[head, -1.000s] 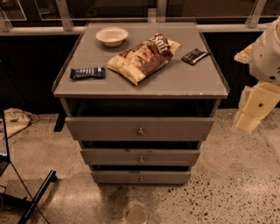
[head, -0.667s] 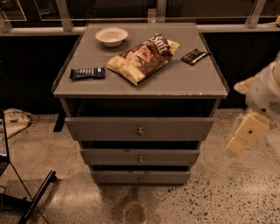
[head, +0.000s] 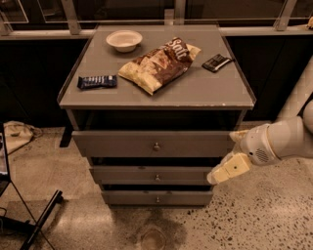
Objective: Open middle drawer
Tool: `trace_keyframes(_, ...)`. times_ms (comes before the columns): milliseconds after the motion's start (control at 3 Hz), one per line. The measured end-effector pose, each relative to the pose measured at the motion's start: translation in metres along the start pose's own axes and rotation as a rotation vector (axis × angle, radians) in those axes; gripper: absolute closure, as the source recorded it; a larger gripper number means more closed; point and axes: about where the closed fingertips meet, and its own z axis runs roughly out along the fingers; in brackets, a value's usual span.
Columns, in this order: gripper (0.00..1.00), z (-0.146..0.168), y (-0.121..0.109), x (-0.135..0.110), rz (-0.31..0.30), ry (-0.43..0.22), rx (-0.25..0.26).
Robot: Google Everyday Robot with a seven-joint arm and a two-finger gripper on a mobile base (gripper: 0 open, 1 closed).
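Dim room — speckled terrazzo floor [head: 274, 215], dark windows [head: 122, 10] with pale frames [head: 68, 14] behind the grey cabinet [head: 205, 90].

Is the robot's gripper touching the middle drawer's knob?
No, the gripper is beside the right end of the middle drawer, far from its knob.

The arm [head: 288, 139] is a smooth, rounded shell in off-white, thick and tube-like, with no cables or screws showing. A second pale link [head: 295, 93] runs diagonally along the right edge, greyer in the dim light. The wrist housing [head: 259, 146] is bulbous, with a thin tan seam ringing it and a small patch of dark dots (like a speaker grille) on its side. The gripper [head: 228, 169] is cream-yellow, blocky and flat-faced, with a small dark mark on it. It sits low at the right of the view, just beside the right end of the middle drawer [head: 156, 175].
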Motion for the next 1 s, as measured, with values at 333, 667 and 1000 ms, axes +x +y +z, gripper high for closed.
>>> trace_keyframes(333, 0.18, 0.0179, -0.0069, 0.0075, 0.042, -0.023, -0.024)
trace_keyframes(667, 0.41, 0.0161, -0.0059, 0.0061, 0.037, -0.021, -0.021)
trace_keyframes(1000, 0.64, 0.0161, -0.0059, 0.0061, 0.037, -0.021, -0.022)
